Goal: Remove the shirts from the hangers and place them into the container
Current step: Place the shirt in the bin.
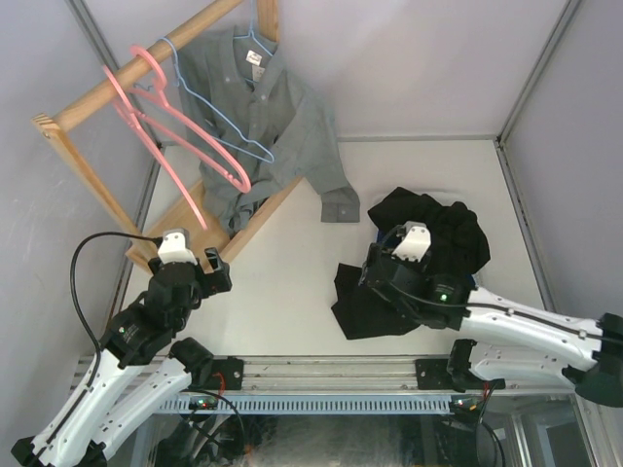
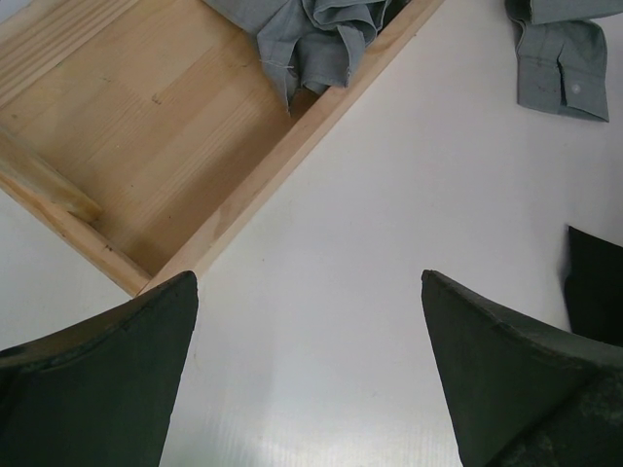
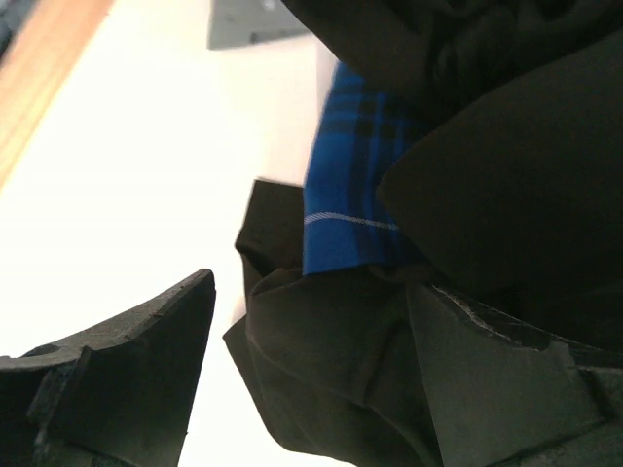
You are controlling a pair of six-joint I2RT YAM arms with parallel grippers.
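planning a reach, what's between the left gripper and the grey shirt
Bare table, then the wooden rack's base rail, where the grey shirt bunches; seen in the left wrist view.

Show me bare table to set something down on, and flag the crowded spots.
Widest bare patch: middle of the table, between the wooden rack, the grey shirt's cuff and the black shirt. A second strip lies behind the black shirt, by the far wall. Crowded: the rack corner with its hangers, and the black shirt under the right gripper.

Black shirt point(image 3: 506, 195) buries the plaid shirt point(image 3: 355, 185) (a strip shows).
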